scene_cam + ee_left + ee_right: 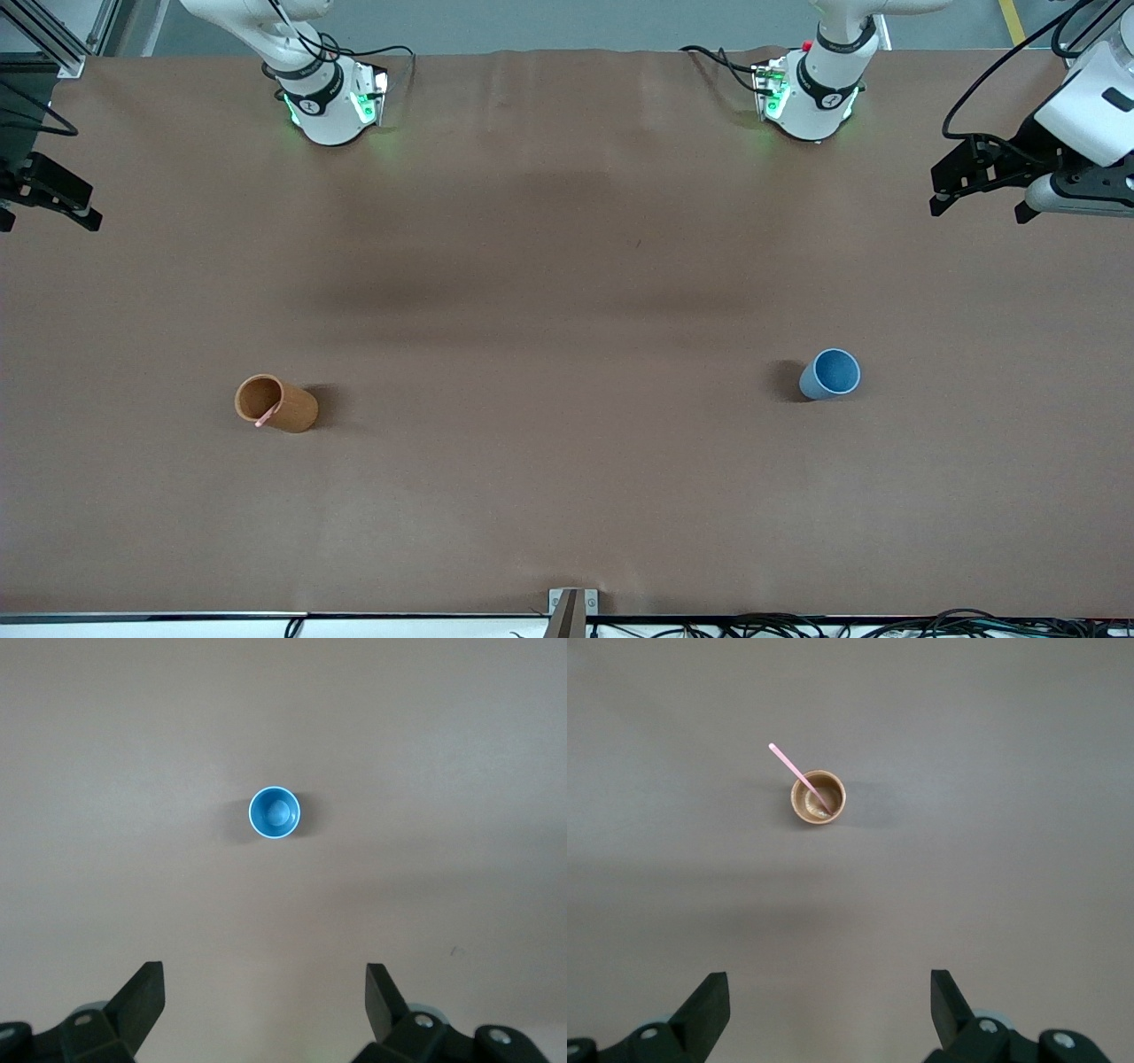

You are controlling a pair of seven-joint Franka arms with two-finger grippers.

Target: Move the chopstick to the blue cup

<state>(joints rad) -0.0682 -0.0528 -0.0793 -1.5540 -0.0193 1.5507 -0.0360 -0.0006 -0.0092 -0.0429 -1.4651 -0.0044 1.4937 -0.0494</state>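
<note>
One pink chopstick (pixel 267 415) stands slanted in an orange-brown cup (pixel 288 406) toward the right arm's end of the table. In the right wrist view the chopstick (pixel 792 767) sticks out over the rim of the cup (pixel 836 803). The blue cup (pixel 831 374) stands upright and empty toward the left arm's end; it also shows in the left wrist view (pixel 275 812). My left gripper (pixel 979 209) (pixel 266 988) is open and empty, high above the table at its own end. My right gripper (pixel 49 217) (pixel 830 992) is open and empty, high above the table at its own end.
The brown table cover (pixel 567 310) is bare between the two cups. The arm bases (pixel 332 106) (pixel 811 97) stand along the table edge farthest from the front camera. A small metal bracket (pixel 571 607) sits at the nearest edge.
</note>
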